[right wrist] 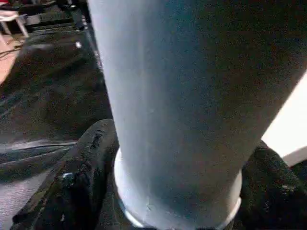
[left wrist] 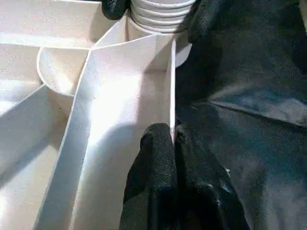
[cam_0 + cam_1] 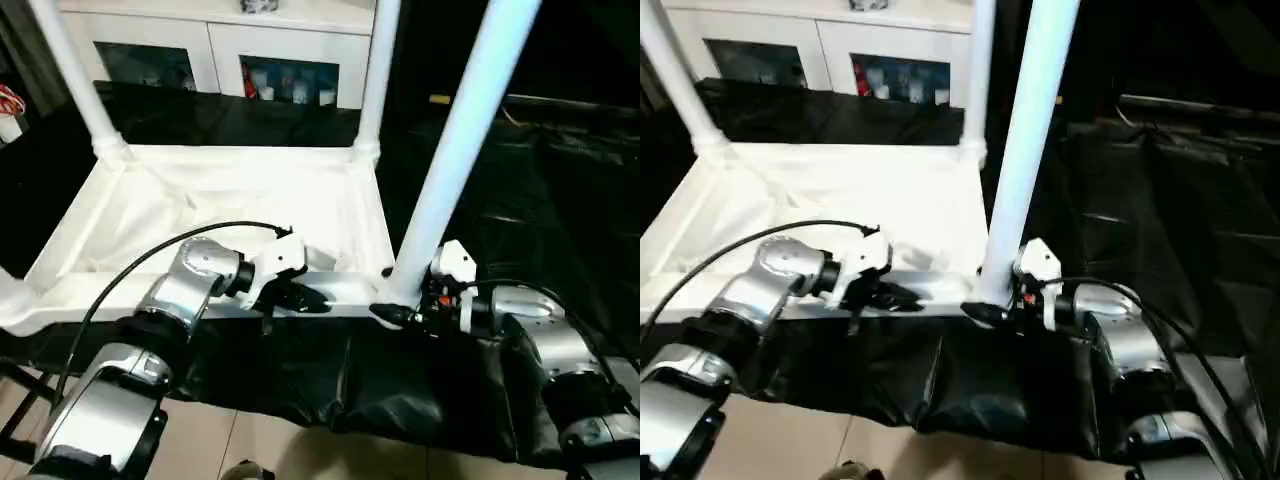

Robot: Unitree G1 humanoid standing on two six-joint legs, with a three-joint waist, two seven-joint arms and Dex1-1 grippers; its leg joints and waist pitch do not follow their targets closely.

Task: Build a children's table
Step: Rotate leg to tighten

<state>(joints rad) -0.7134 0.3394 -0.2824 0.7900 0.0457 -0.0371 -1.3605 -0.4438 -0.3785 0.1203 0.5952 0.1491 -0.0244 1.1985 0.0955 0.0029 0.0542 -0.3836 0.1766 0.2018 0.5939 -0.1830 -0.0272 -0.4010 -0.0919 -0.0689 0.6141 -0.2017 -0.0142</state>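
The white table top (image 3: 250, 200) lies upside down on a black sheet, ribbed underside up. Two legs stand in its far corners, one on the left (image 3: 75, 80) and one on the right (image 3: 375, 80). A third leg (image 3: 460, 150) stands upright in the near right corner socket. My right gripper (image 3: 400, 308) is closed around the base of this leg, a black finger (image 1: 81, 177) on each side of its collar. My left gripper (image 3: 320, 300) is shut on the thin near rim (image 2: 171, 86) of the top, a little left of that corner.
A white cabinet (image 3: 230, 50) with glass doors stands behind the table top. The black sheet (image 3: 530, 220) stretches out to the right and hangs over the near edge. Light floor tiles (image 3: 260, 440) show below it.
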